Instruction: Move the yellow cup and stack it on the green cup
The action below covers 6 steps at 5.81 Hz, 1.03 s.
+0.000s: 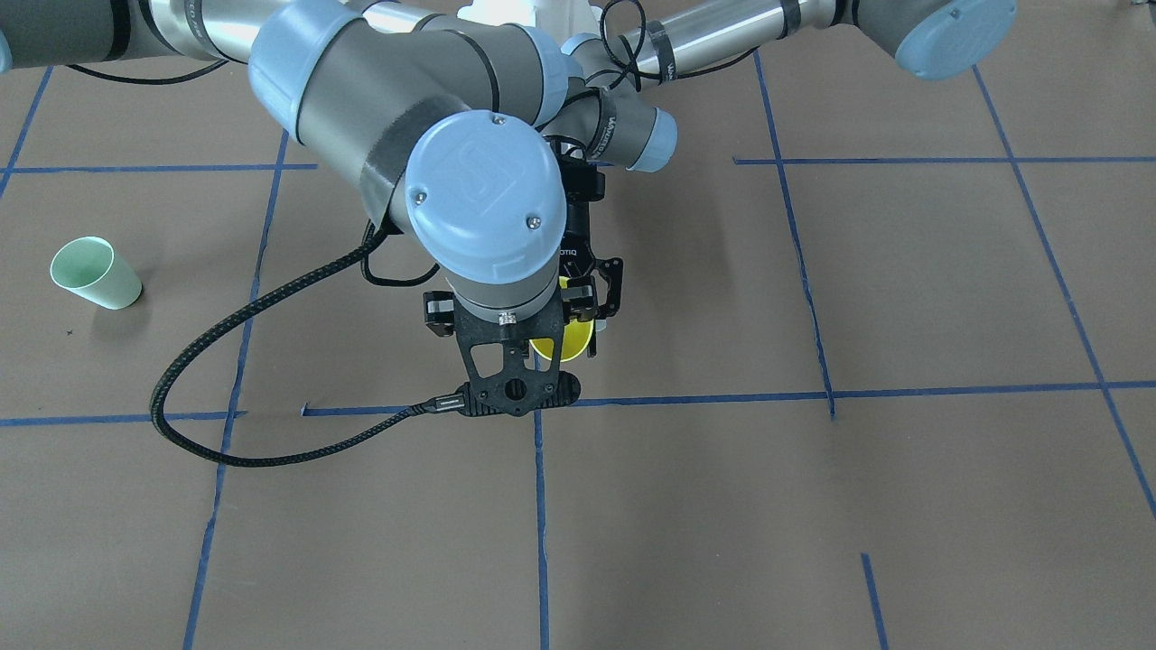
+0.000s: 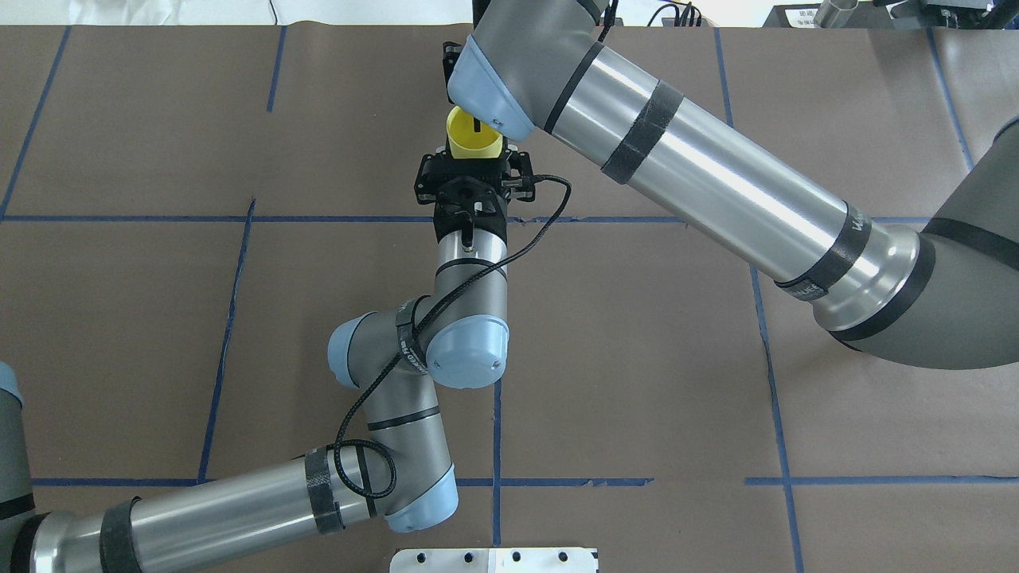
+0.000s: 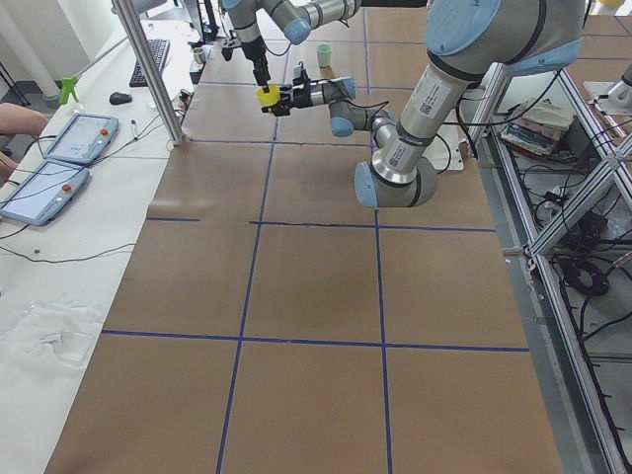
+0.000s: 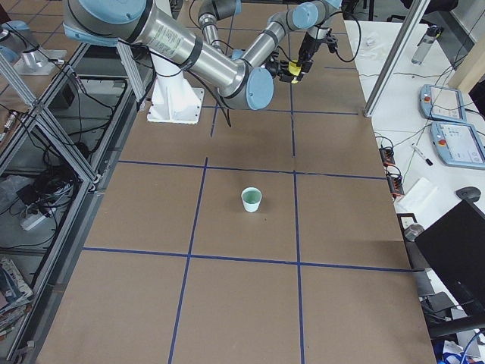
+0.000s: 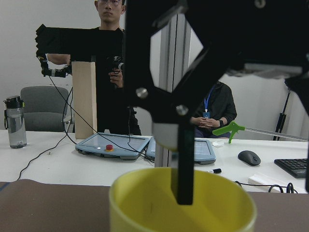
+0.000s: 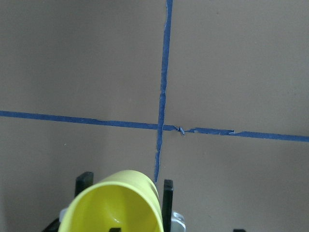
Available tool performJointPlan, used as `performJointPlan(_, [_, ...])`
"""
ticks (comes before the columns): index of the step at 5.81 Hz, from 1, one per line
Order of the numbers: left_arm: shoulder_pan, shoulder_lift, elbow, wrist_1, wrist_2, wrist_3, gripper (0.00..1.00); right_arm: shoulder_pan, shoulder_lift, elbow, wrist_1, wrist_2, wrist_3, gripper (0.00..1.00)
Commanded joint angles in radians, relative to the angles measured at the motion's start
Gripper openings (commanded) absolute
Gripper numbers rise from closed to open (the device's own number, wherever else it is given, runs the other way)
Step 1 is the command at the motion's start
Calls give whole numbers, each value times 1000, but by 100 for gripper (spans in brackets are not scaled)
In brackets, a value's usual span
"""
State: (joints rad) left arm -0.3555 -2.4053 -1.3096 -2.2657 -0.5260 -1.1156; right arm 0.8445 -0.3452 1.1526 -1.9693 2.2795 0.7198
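The yellow cup (image 2: 474,140) is held rim up above the far middle of the table. My left gripper (image 2: 475,161) reaches in level and is shut on its sides; its fingers (image 6: 168,198) flank the cup (image 6: 116,208) in the right wrist view. My right gripper (image 5: 244,183) hangs down over the cup and is open. One of its fingers (image 5: 183,169) dips inside the cup (image 5: 145,203), the other stays outside the wall. The green cup (image 1: 95,273) stands upright and alone on the table, far toward my right; it also shows in the exterior right view (image 4: 251,200).
The brown table (image 2: 637,358) carries a grid of blue tape lines. Beyond its far edge stands the operators' white bench (image 5: 58,164) with teach pendants (image 5: 111,144), a mouse, a bottle, a metal post and people. My right forearm (image 2: 716,175) crosses above the right half.
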Motion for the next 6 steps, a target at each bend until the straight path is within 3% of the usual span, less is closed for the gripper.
performJointPlan(1, [0,2,-2,0,0,0,32,-7,2,1,3,0,0,72])
performJointPlan(2, [0,0,-3,0,0,0,32,-10,2,1,4,0,0,71])
performJointPlan(3, [0,2,-3,0,0,0,32,-12,3,1,6,2,0,59])
performJointPlan(4, [0,3,-3,-2,0,0,32,-10,3,1,6,2,0,16])
performJointPlan(5, [0,3,-5,0,0,2,33,-9,0,1,45,2,3,0])
performJointPlan(6, [0,5,-5,0,0,9,35,-7,0,1,47,2,6,0])
